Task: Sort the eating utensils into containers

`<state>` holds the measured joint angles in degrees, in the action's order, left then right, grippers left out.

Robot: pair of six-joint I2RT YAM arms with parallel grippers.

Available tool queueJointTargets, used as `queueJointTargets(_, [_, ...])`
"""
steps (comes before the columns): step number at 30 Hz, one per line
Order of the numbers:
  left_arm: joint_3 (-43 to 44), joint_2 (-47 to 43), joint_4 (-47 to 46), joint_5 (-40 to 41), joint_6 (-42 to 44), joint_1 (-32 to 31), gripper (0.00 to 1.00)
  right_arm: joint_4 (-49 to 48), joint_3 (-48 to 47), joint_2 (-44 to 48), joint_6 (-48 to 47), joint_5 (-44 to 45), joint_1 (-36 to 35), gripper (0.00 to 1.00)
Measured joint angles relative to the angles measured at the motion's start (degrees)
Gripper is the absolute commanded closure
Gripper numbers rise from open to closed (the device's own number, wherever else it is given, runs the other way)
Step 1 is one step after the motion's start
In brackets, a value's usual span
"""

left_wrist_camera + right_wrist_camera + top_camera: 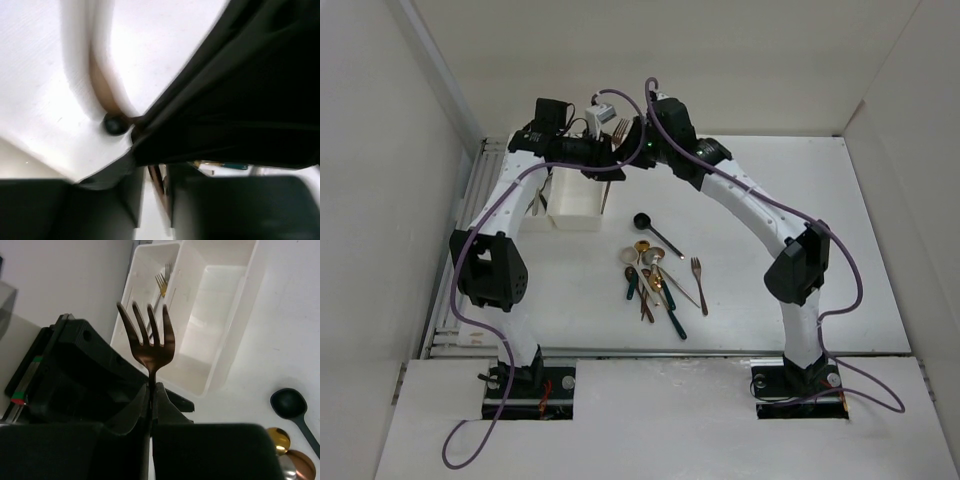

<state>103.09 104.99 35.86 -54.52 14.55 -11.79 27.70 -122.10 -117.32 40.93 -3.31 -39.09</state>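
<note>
My right gripper (pixel 151 396) is shut on the neck of a copper fork (pixel 148 340), held tines up above the two white containers (pixel 227 340). In the top view the fork (pixel 619 129) stands between both grippers over the bins (pixel 575 208). My left gripper (pixel 152 200) is right beside it with its fingers apart, and the fork's thin handle (pixel 159 185) lies between them, near the right finger. A gold fork (pixel 162 282) lies in the far bin. The other utensils (pixel 655 285) lie in a pile mid-table.
A black spoon (pixel 644 221) lies between the bins and the pile, and a lone fork (pixel 698 275) lies right of the pile. White walls surround the table, and a slatted rail (pixel 470 220) runs along its left edge.
</note>
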Motion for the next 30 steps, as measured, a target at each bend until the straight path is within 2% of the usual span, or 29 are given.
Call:
queueJointTargets(1, [-0.1, 0.0, -0.1, 1.1, -0.5, 0.0, 1.00, -0.2, 0.5, 0.4, 0.3, -0.4, 0.0, 1.00])
queueJointTargets(5, [-0.1, 0.2, -0.5, 2.2, -2.2, 0.6, 1.00, -1.7, 1.9, 0.9, 0.8, -0.3, 0.0, 1.00])
queueJointTargets(6, [-0.2, 0.2, -0.5, 2.5, -2.6, 0.7, 1.00, -1.8, 2.0, 0.9, 0.9, -0.3, 0.1, 0.94])
queueJointTargets(7, [-0.2, 0.2, -0.5, 2.7, -2.9, 0.7, 1.00, -1.8, 2.0, 0.9, 1.1, -0.4, 0.1, 0.82])
queueJointTargets(8, [-0.1, 0.2, -0.5, 2.9, -3.1, 0.8, 1.00, -1.8, 2.0, 0.9, 1.3, -0.5, 0.1, 0.53])
queueJointTargets(9, [-0.1, 0.2, -0.4, 4.1, -3.3, 0.9, 1.00, -1.9, 2.0, 0.9, 1.2, -0.3, 0.2, 0.39])
queueJointTargets(11, [-0.2, 0.2, -0.6, 7.8, -4.1, 2.1, 1.00, -1.6, 1.9, 1.0, 0.9, -0.5, 1.0, 0.20])
queueJointTargets(16, [0.6, 1.0, -2.0, 23.1, -6.6, 7.8, 1.00, 1.9, 2.9, 1.9, -2.3, 0.9, 2.1, 0.00])
queueJointTargets(21, [1.8, 4.8, -5.1, 39.9, -6.4, 13.2, 1.00, 8.4, 8.8, 6.0, -6.4, 4.6, 2.3, 0.00])
queueJointTargets(25, [1.0, 7.6, -8.4, 48.3, -4.8, 14.0, 1.00, 12.0, 16.3, 8.4, -8.1, 7.2, 2.6, 0.00])
queueJointTargets(29, [0.8, 10.8, -10.8, 52.6, -4.1, 13.6, 0.89, 14.5, 26.1, 9.6, -8.4, 9.0, 3.5, 0.02])
queueJointTargets(30, [0.8, 11.6, -11.0, 53.4, -4.0, 13.5, 0.81, 14.9, 28.6, 9.9, -8.4, 9.1, 3.8, 0.06])
